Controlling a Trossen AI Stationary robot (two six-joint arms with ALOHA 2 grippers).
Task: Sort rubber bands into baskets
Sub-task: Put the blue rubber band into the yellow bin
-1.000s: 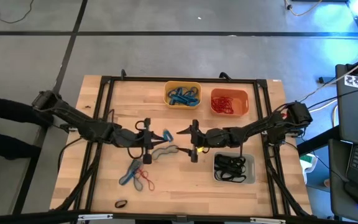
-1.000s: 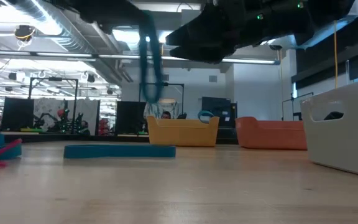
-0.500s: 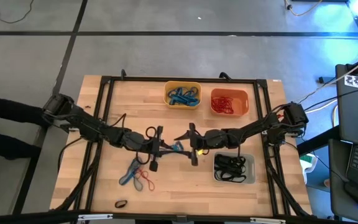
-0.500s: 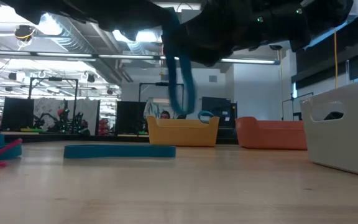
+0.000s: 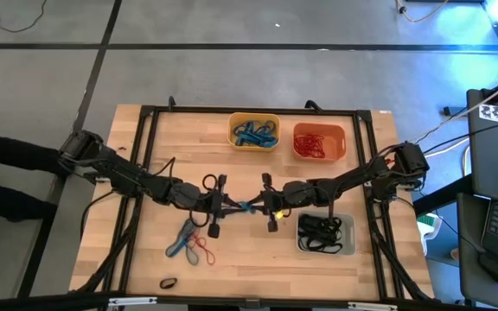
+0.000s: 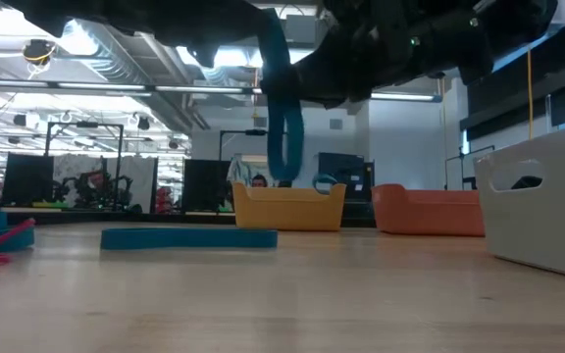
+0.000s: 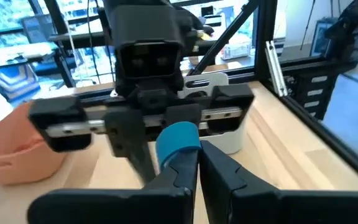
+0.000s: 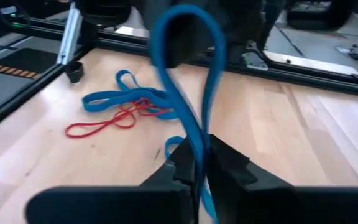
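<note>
My overhead camera looks straight down; my table-level one faces the yellow basket (image 6: 288, 207); both share that basket (image 5: 254, 130)

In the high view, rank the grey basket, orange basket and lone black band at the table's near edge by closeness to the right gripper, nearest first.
Measured from the right gripper at the table's middle:
1. Grey basket, just beside the right arm, toward the near right.
2. Orange basket, at the far edge, right of the yellow one.
3. Black band, alone at the near left edge.

Both grippers — left (image 5: 229, 207), right (image 5: 262, 207) — fingers pinched, tip-to-tip mid-table.
</note>
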